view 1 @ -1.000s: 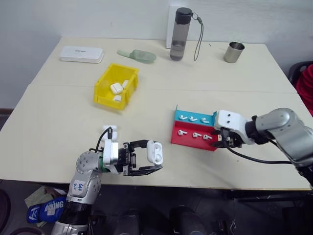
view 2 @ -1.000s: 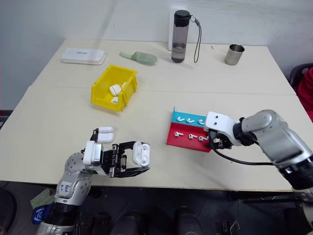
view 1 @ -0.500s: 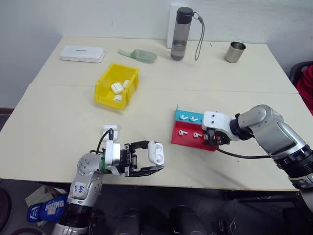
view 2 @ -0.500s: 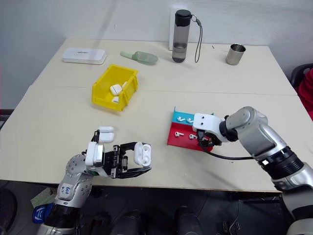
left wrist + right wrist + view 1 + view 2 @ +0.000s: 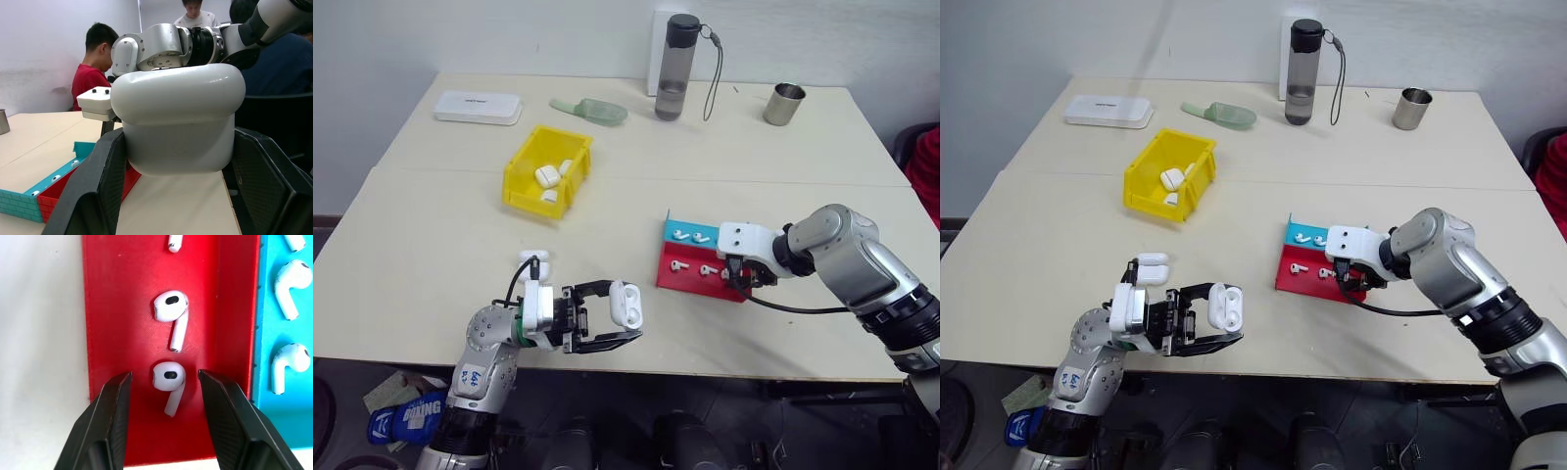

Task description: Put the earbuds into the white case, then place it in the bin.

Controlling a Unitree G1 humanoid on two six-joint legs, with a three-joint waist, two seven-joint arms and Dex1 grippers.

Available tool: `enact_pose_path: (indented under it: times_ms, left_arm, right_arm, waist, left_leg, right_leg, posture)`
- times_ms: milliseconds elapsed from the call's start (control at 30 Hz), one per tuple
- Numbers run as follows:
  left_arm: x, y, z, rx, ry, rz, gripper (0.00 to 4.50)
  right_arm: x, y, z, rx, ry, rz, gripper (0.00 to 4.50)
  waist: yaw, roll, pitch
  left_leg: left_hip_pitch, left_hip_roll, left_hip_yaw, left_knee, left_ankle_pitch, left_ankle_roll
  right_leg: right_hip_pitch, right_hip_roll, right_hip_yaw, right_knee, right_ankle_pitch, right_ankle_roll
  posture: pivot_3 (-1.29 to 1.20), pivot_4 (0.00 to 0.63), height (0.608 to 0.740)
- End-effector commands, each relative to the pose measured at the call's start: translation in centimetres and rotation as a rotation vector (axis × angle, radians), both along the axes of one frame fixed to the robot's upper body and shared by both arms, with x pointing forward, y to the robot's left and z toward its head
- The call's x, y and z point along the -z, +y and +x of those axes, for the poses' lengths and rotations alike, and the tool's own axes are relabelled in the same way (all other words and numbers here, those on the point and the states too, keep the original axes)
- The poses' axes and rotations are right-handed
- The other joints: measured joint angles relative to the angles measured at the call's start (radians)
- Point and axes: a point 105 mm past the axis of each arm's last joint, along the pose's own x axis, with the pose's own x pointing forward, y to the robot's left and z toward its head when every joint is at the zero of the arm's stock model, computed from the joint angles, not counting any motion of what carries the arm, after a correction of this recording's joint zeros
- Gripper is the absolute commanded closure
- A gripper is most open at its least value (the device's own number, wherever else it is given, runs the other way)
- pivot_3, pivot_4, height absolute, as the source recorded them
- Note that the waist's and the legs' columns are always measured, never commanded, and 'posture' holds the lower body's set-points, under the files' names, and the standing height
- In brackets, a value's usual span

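Observation:
My left gripper is shut on the white case and holds it well above the table's near edge, a little left of centre. Its fingers clamp the case's two sides. My right gripper points down over the right end of the red and blue tray. It is open, and its fingers straddle one earbud lying in the red row without touching it. More earbuds lie in the red and blue rows. The yellow bin stands further back on the left.
The bin holds a few white cases, and another one lies beside my left wrist. Along the far edge stand a flat white box, a green scoop, a grey bottle and a metal cup. People sit beyond the table.
My right arm has swung its elbow and turned the wrist, tipping the gripper down and slightly left over the red row. The left gripper and the case have stayed still.

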Motion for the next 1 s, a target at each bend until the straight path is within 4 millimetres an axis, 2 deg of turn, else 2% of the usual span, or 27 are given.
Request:
enact_pose_path:
  times_ms: [33,633,733,800,1000]
  left_arm:
    - [-0.34,-0.01,-0.39,-0.001,-0.035,0.003,1.71]
    - [0.02,0.19,-0.64,-0.007,-0.03,0.018,1.71]
    - [0.03,0.23,-0.65,-0.008,-0.031,0.021,1.71]
    - [0.02,0.28,-0.65,-0.009,-0.031,0.021,1.71]
    - [0.01,0.39,-0.62,-0.011,-0.031,0.025,1.71]
  right_arm:
    - [-1.26,0.43,0.03,-0.021,-0.031,-0.01,2.31]
    - [-1.02,0.79,0.08,0.0,-0.006,0.011,2.31]
    - [-0.97,0.8,0.11,-0.008,-0.008,0.008,2.93]
    - [-0.94,0.78,0.18,-0.013,-0.012,0.004,3.56]
    - [-0.76,0.52,0.26,-0.019,-0.01,-0.009,3.56]
  waist:
    - [0.0,0.0,0.0]
    - [0.0,0.001,0.0]
    - [0.0,0.001,0.0]
    - [0.0,0.001,0.001]
    - [0.0,0.001,0.001]
  left_leg:
    - [0.0,0.0,0.0,0.0,0.0,0.0]
    - [0.0,0.0,-0.001,0.0,0.0,0.0]
    - [0.0,0.0,-0.001,0.0,0.0,0.0]
    - [0.0,0.0,-0.001,0.0,0.0,0.0]
    - [0.0,0.0,-0.001,0.0,0.0,0.0]
  right_leg:
    - [0.0,0.0,0.0,0.0,0.0,0.0]
    - [0.0,0.0,-0.001,0.0,0.0,0.0]
    - [0.0,0.0,-0.001,0.0,0.0,0.0]
    - [0.0,0.0,-0.001,0.0,0.0,0.0]
    - [0.0,0.0,-0.001,0.0,0.0,0.0]
  posture:
    - [0.0,0.15,0.74]
    - [0.0,0.15,0.74]
    - [0.0,0.15,0.74]
    - [0.0,0.15,0.74]
    - [0.0,0.15,0.74]
